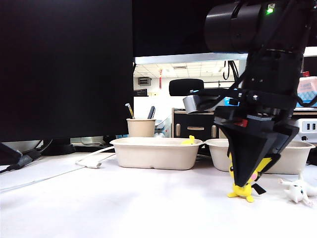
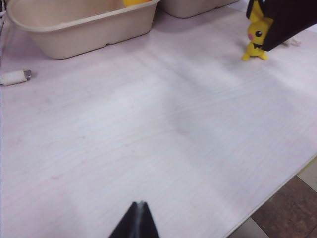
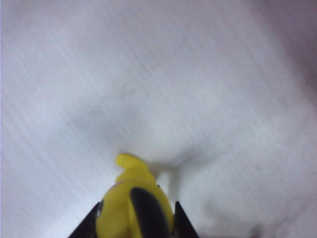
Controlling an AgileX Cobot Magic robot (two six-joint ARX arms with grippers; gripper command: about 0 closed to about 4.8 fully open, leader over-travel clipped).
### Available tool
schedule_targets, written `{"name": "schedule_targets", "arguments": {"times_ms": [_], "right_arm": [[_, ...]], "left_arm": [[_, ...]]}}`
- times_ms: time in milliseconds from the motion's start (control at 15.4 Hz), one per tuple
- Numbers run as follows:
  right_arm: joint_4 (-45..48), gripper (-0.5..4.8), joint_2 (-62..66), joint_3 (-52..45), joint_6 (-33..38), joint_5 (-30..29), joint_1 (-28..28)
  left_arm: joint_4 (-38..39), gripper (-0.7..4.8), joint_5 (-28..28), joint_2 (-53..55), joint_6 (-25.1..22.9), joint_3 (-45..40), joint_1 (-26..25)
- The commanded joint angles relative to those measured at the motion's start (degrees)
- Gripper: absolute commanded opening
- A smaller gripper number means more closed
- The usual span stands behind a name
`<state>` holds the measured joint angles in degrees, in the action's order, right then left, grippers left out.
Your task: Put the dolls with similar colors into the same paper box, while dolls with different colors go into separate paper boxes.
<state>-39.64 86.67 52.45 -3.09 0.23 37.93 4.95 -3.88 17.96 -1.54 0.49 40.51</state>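
Pichu [image 1: 243, 187] (glossy yellow plastic) stands clamped in the right gripper [image 1: 246, 182]; left gripper [image 2: 137, 222] seemingly closed.

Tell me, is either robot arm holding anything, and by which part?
The right gripper has its fingers on either side of the yellow Pichu doll's head and upper body; its feet are still on the table. The left gripper holds nothing.
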Motion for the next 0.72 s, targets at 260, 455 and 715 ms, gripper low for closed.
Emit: {"name": "schedule_targets", "arguments": {"times_ms": [260, 455, 715], "right_arm": [[2.6, 1.06, -0.2, 0.87, 1.31, -0.39, 0.11], [3.5, 1.06, -0.2, 5.03, 1.6, -0.59, 0.11], [13.84, 1.06, 1.22, 12.35, 1.6, -1.14, -0.59]], "left_arm": [[-0.74, -0.05, 0.0, -0.79, 0.02, 0.04, -0.24], [-0.76, -0.05, 0.0, -3.91, 0.02, 0.04, -0.31], [-0.76, -0.05, -0.24, -10.36, 0.02, 0.04, -8.72]]}}
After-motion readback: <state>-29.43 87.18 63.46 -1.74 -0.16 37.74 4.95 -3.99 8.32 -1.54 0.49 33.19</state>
